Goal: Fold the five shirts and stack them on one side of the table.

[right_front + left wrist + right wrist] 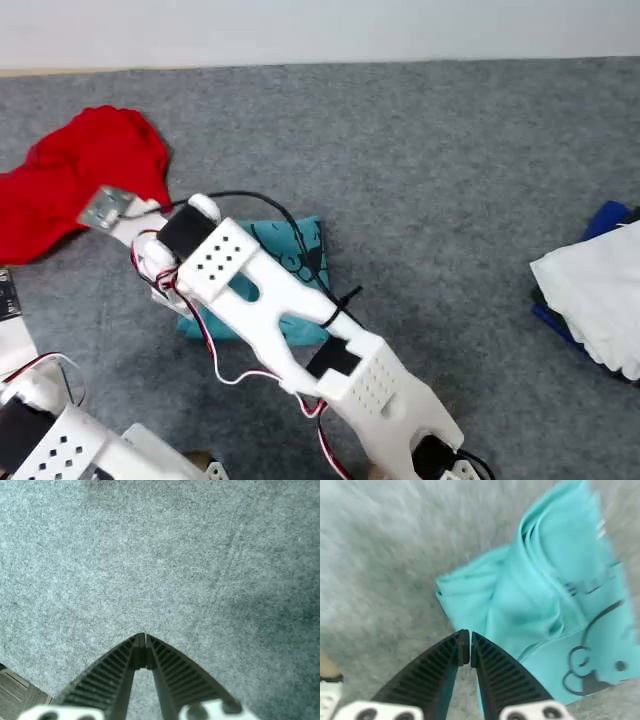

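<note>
A teal shirt (pixel 303 243) with a dark print lies partly folded on the grey table left of centre, and the right arm (pixel 300 310) stretches across it. In the right wrist view my right gripper (pixel 466 636) is shut, its tips at the rumpled edge of the teal shirt (pixel 545 605); I cannot tell whether any cloth is pinched. A crumpled red shirt (pixel 70 180) lies at the far left. A white shirt lies at the right edge on blue and black cloth. My left gripper (pixel 145 640) is shut over bare grey felt.
The left arm's base (pixel 50 435) sits at the front left corner. The table's edge and wooden floor (pixel 15 690) show close to the left gripper. Open grey felt (pixel 450 170) spreads across the middle and back of the table.
</note>
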